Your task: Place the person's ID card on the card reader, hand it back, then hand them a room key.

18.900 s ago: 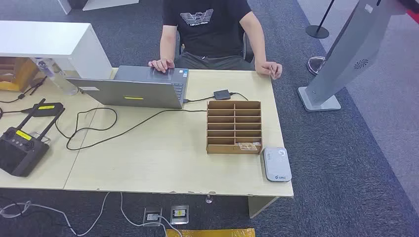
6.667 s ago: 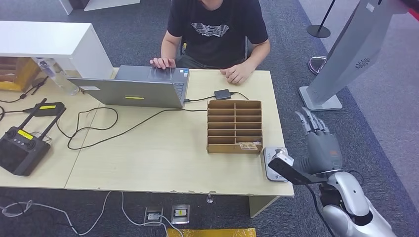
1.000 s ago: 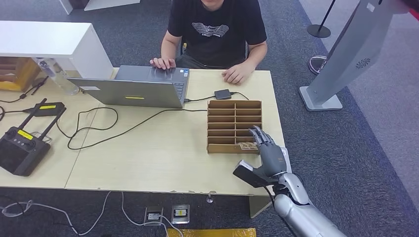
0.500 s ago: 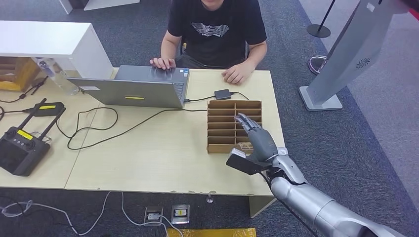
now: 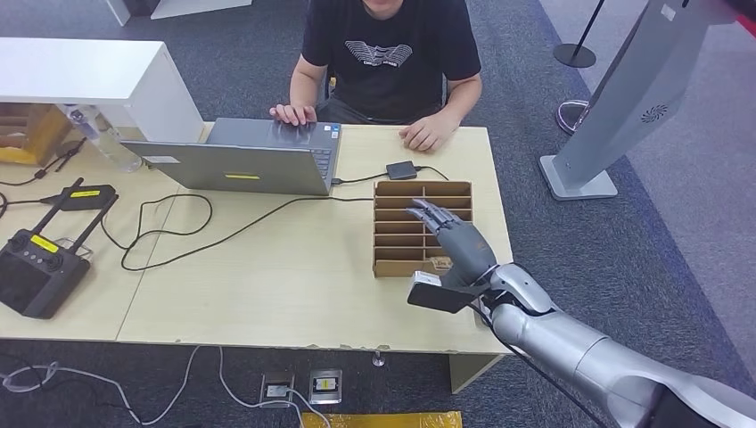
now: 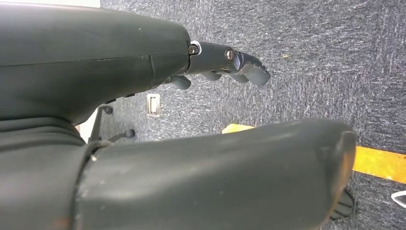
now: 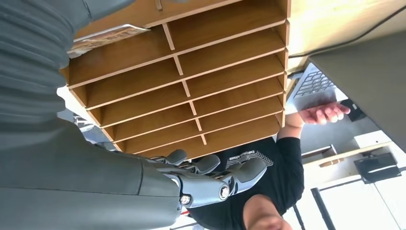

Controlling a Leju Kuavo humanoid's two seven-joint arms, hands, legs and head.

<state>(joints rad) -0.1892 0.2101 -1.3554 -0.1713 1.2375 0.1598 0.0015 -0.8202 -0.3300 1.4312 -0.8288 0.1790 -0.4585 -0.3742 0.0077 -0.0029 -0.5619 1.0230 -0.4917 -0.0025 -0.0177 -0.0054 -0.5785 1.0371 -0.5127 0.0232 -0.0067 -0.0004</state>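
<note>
Right hand: lower right, fingers apart, empty, above the wooden rack.
Left hand: empty above carpet.
Card: lying in the rack's nearest slot.
Desk: pale wood, laptop upper left.
Person: seated, top centre.
Floor: grey carpet.

Dark grey carpet floor all round. Pale wood desk, front edge chipped. White cabinet at the desk's far left corner. Grey slanted kiosk stand and a stanchion base beyond the right edge. Yellow floor strip below the front edge
</note>
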